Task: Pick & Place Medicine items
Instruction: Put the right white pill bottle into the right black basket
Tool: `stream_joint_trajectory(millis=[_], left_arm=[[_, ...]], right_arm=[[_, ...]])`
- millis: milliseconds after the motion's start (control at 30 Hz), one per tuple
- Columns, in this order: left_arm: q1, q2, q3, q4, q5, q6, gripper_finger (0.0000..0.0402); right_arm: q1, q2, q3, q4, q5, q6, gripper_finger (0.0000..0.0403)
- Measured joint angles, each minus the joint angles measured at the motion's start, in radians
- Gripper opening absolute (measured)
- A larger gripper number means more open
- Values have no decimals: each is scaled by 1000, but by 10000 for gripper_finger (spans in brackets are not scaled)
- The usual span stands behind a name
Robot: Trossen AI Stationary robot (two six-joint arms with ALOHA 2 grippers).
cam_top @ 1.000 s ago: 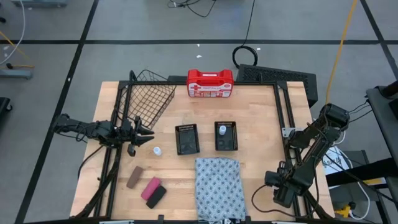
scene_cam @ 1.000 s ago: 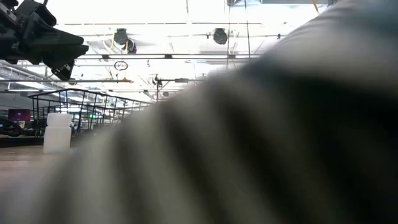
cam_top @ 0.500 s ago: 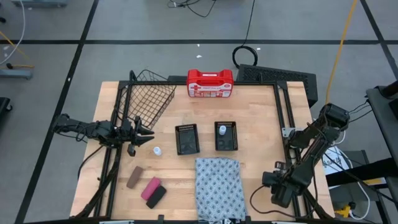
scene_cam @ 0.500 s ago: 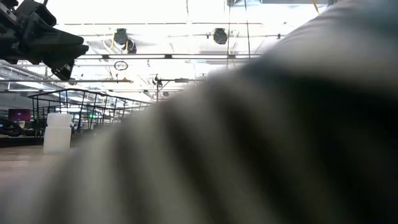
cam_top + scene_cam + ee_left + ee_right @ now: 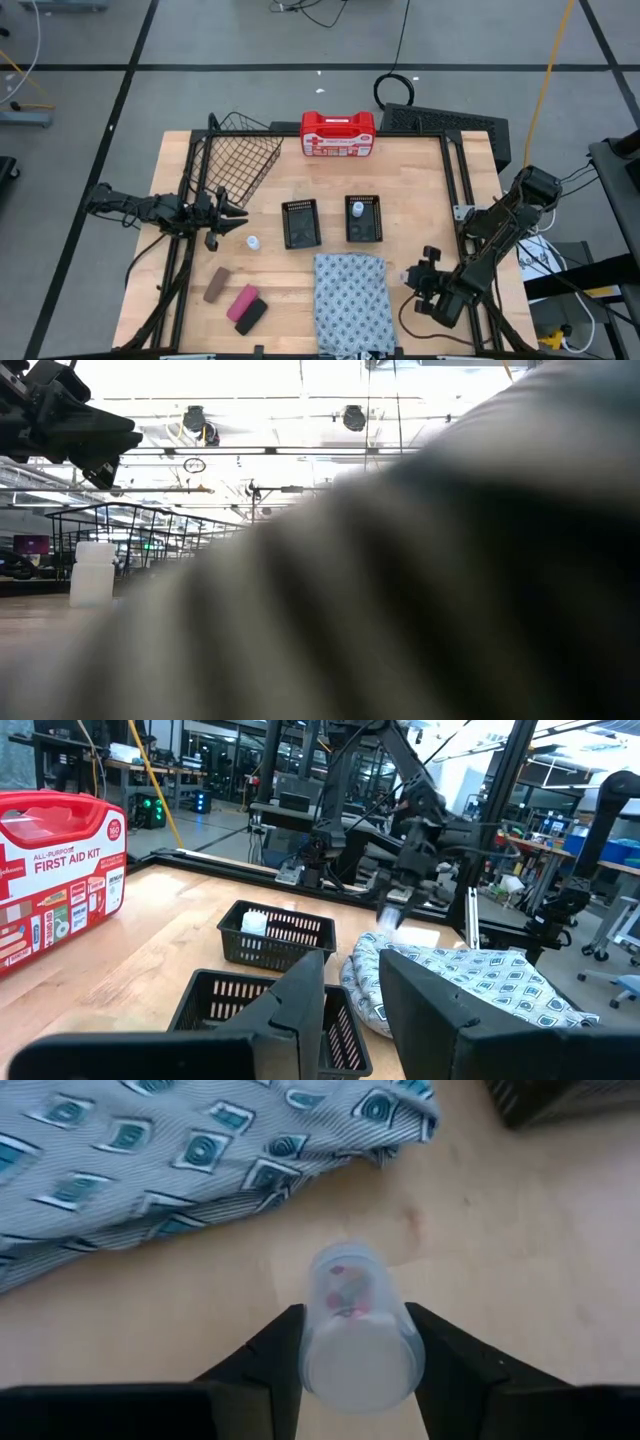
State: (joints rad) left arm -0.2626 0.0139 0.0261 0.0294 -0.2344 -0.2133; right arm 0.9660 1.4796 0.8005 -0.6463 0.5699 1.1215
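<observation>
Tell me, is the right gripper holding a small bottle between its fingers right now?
Yes, in the right wrist view the right gripper has both dark fingers pressed against the sides of a small whitish bottle above the wooden table.

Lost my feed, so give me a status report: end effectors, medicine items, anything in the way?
Right end effector shut on small bottle, near patterned cloth. Left end effector idle, empty, by loose bottle. Nothing blocking.

I am counting three whitish bottles: one between my right fingers (image 5: 355, 1330), one in the right mesh tray (image 5: 357, 212), one loose near the table's left edge (image 5: 253, 243). I am seeing three oblong blocks, brown (image 5: 215, 284), pink (image 5: 241, 300), black (image 5: 252, 317), two black mesh trays (image 5: 301, 224), and one patterned cloth (image 5: 350, 300).
</observation>
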Motion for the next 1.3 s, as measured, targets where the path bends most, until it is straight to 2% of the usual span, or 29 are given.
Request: stream_joint_trajectory(millis=[233,467,567,733,867,1033,1167,1300], left_arm=[[0,0,0,0,0,0,108],[0,0,0,0,0,0,108],[0,0,0,0,0,0,108],[0,0,0,0,0,0,108],[0,0,0,0,0,0,108],[0,0,0,0,0,0,108],[0,0,0,0,0,0,108],[0,0,0,0,0,0,108]], right_arm=[[-50,-5,-42,41,-128,-35,140],[-70,-3,-43,34,-331,-57,140],[-71,-3,-44,33,-368,-57,141],[-71,-2,-45,32,-353,-66,143],[-85,-13,-40,51,-253,-112,140],[-101,-91,-30,58,-190,-171,139],[-101,-170,-21,135,-131,-225,141],[-101,-205,-26,95,-105,-248,140]])
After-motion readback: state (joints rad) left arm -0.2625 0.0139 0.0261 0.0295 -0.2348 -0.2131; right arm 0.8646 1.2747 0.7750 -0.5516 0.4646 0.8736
